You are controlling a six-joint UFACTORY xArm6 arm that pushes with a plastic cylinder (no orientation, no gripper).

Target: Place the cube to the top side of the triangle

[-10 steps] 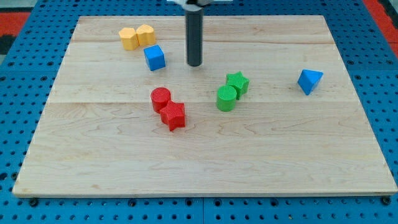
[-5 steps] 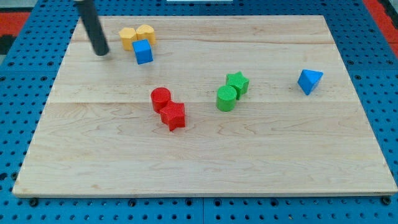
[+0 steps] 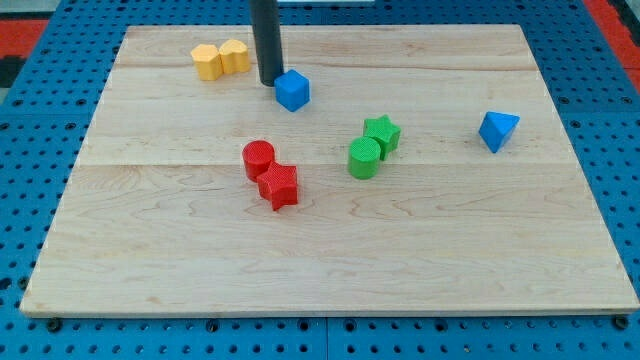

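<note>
Blue pegboard frames the pale wooden tabletop [image 3: 330, 260]. No fingers exist on this rod, so nothing grips; my tip [image 3: 270, 82] sits touching the blue cube [image 3: 292, 90] on its left side. The blue triangle [image 3: 497, 130] lies well apart toward the view's right, so most pushing remains. Green blocks [image 3: 373, 146] sit below that path; red blocks [image 3: 271, 174] and yellow blocks [image 3: 221, 59] stay clear.

Your arm shows only as one straight rod: dark, smooth, cylindrical, unmarked, ending in my tip [image 3: 271, 82].
</note>
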